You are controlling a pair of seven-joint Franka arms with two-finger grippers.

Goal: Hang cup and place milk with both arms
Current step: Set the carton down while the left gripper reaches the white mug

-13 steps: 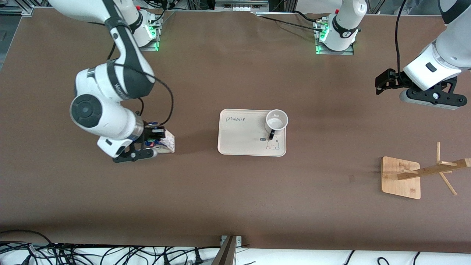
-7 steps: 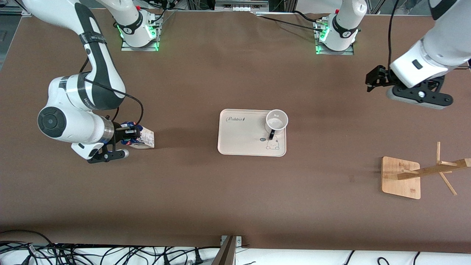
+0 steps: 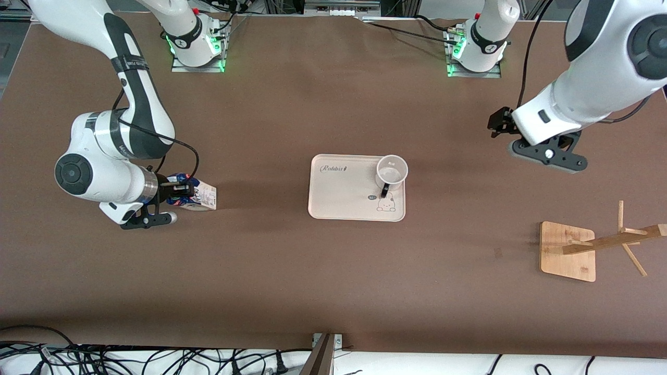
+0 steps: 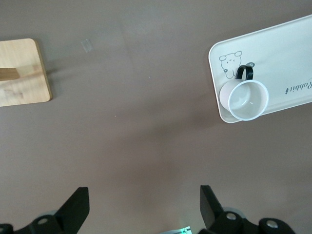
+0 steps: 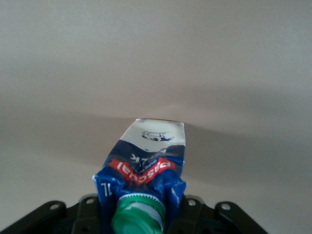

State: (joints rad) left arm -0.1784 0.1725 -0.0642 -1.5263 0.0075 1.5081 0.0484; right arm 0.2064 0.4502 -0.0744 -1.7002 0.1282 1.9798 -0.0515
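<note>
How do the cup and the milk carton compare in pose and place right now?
The cup stands upright, mouth up; the milk carton stands upright too. The cup sits on the white tray mid-table; the carton rests on the bare table toward the right arm's end. The cup has no gripper near it; the carton's capped top sits in the right gripper. Both are small and partly white.

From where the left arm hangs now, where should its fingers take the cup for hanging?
Probably the rim wall of the cup, from above. It stands upright, mouth open, in the tray corner, and its handle points toward the front camera; gripping the wall away from it keeps the loop free for a rack peg.
</note>
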